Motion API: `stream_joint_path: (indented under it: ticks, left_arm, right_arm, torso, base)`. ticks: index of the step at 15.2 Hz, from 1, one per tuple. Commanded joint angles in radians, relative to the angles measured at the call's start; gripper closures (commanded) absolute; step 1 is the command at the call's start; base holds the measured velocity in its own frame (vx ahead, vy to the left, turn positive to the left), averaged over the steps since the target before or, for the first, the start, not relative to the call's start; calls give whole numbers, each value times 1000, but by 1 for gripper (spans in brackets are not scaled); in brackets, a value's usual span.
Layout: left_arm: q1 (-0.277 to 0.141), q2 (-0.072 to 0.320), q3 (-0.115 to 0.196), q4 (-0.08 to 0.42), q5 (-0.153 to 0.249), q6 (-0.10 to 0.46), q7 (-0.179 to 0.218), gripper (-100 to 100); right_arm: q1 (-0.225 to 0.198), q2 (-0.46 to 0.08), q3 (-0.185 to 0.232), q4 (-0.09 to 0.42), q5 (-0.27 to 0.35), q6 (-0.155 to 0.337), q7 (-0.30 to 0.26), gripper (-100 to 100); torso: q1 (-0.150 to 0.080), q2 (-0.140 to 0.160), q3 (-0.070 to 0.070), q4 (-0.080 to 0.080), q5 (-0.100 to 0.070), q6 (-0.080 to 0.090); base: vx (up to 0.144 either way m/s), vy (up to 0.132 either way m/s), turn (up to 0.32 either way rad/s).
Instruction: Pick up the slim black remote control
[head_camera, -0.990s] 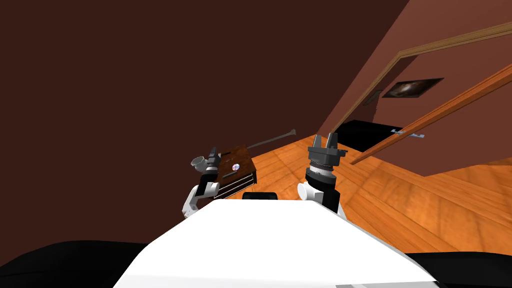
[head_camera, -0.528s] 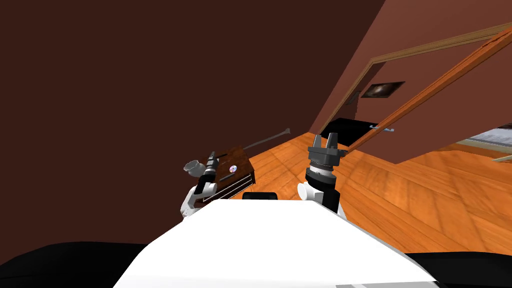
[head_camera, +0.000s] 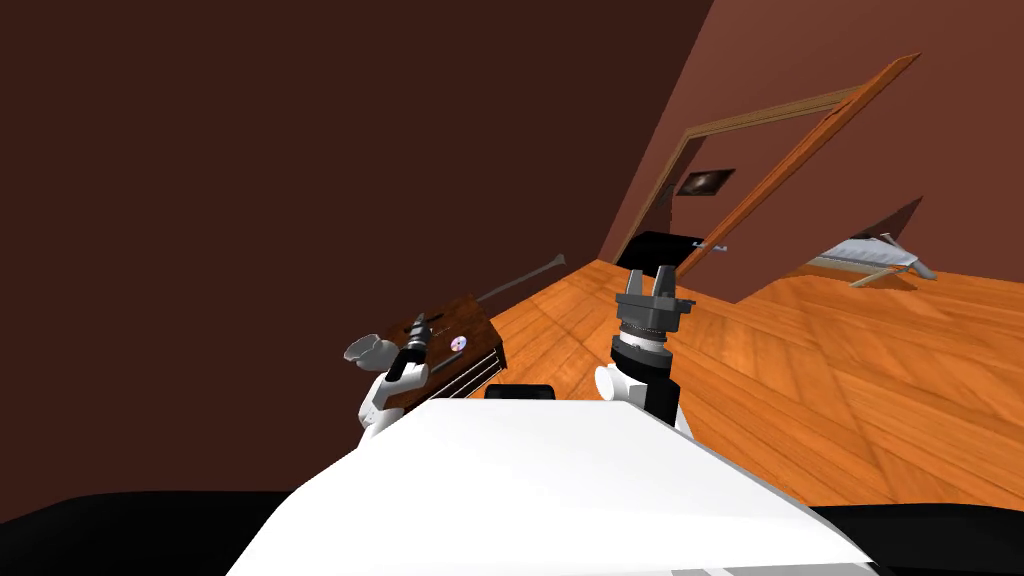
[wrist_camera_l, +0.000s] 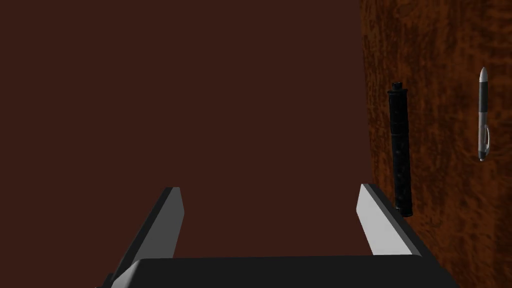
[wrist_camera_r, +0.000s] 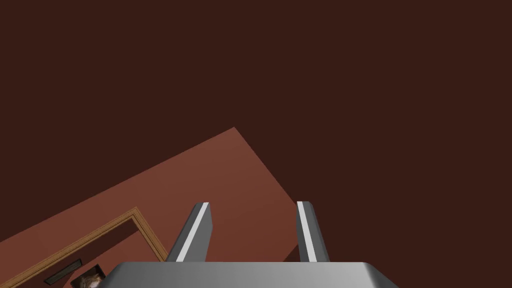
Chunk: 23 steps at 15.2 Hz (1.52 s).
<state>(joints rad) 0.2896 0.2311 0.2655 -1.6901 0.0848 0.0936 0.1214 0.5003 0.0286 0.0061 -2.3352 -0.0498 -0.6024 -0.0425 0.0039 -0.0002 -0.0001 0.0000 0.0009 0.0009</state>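
**Left jaws.** Set wide, with nothing between them. The gap between the two fingers (wrist_camera_l: 381, 220) faces a flat dark brown wall (wrist_camera_l: 225, 100), not the surface (wrist_camera_l: 445, 235).

**Slim black remote control** (wrist_camera_l: 401, 150). It lies flat on the dark wood surface, outside the left jaws and just beside the outer face of one finger. Its near end is level with that fingertip, and its length runs forward, roughly parallel to the fingers. Whether finger and remote touch cannot be told.

**Pen** (wrist_camera_l: 483, 115). Grey and black, it lies on the same surface parallel to the remote, on the remote's far side from the jaws and apart from it.

**Disc** (head_camera: 457, 343). In the head view it rests on the surface, to the right of the left jaws. A pale grey bowl-shaped item (head_camera: 365, 348) sits near them on the opposite side.

**Right jaws.** Raised above the wooden floor (head_camera: 850, 380), well apart from the surface. They are set to a narrower gap than the left and hold nothing.
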Motion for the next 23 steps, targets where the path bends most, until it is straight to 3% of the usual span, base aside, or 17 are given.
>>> stream_joint_path:
  ticks: [1, 2, 4, 5, 7, 8, 9, 10, 12, 13, 18, 19, 20, 21, 23]
  left_arm:
    - [1, 0, 16, 45, 8, 48, 7, -100]
    - [-13, 6, 39, 71, 21, 71, 17, -100]
    - [-13, 6, 39, 93, 21, 97, 17, -100]
    - [-27, 11, 61, 121, 33, 135, 27, -100]
    - [-27, 11, 61, 141, 33, 146, 27, -100]
    - [-41, 16, 84, 165, 45, 195, 36, -100]
    - [-41, 16, 84, 189, 45, 195, 36, -100]
    - [-55, 21, 107, 221, 57, 222, 46, -100]
    - [-55, 21, 107, 238, 57, 243, 46, -100]
    - [-69, 25, 129, 276, 69, 278, 56, -100]
    - [-83, 28, 152, 333, 81, 339, 65, -100]
    - [-96, 32, 173, 374, 92, 374, 75, -100]
    - [-96, 32, 173, 379, 92, 386, 75, -100]
    - [-109, 34, 195, 410, 103, 412, 84, -100]
    - [-109, 34, 195, 424, 103, 432, 84, -100]
  right_arm:
    - [0, 0, 0, 0, 0, 0, 0, 0]
    - [0, 0, 0, 0, 0, 0, 0, 0]
    - [0, 0, 0, 0, 0, 0, 0, 0]
    - [0, 0, 0, 0, 0, 0, 0, 0]
    - [0, 0, 0, 0, 0, 0, 0, 0]
    - [0, 0, 0, 0, 0, 0, 0, 0]
    - [0, 0, 0, 0, 0, 0, 0, 0]
    - [0, 0, 0, 0, 0, 0, 0, 0]
    - [0, 0, 0, 0, 0, 0, 0, 0]
    - [0, 0, 0, 0, 0, 0, 0, 0]
    - [0, 0, 0, 0, 0, 0, 0, 0]
    - [0, 0, 0, 0, 0, 0, 0, 0]
    - [0, 0, 0, 0, 0, 0, 0, 0]
    - [0, 0, 0, 0, 0, 0, 0, 0]
    - [0, 0, 0, 0, 0, 0, 0, 0]
  torso:
    - [0, 0, 0, 0, 0, 0]
    - [0, 0, 0, 0, 0, -1]
    - [0, 0, 0, 0, 0, -1]
    - [-1, 0, 0, 0, 0, -1]
    - [-1, 0, 0, 0, 0, -1]
    - [-1, 0, 0, 0, 0, -1]
    - [-1, -1, 0, 0, 0, 0]
    - [-1, -1, 0, 0, 0, -1]
    - [-1, 0, 0, 0, 0, -1]
    - [-1, 0, 0, 0, 0, -1]
    - [-1, 0, 0, 0, 0, -1]
    - [-1, 0, 0, 0, 0, -1]
    - [-1, -1, 0, 0, 0, 0]
    - [-1, -1, 0, 0, 0, -1]
    - [0, 0, 0, 0, 0, -1]
  base:
    - [-15, 42, -250]
    - [-18, 41, -252]
    - [-15, 31, -160]
    - [-11, 25, -185]
    - [-10, 27, -153]
    - [-8, 24, -199]
    - [-12, 26, -231]
    - [-17, 31, -278]
    - [-17, 35, -179]
    - [-12, 29, -234]
    - [-12, 27, -156]
    - [-13, 27, -228]
    - [-16, 32, -226]
    - [-19, 40, -247]
    - [-14, 34, -160]
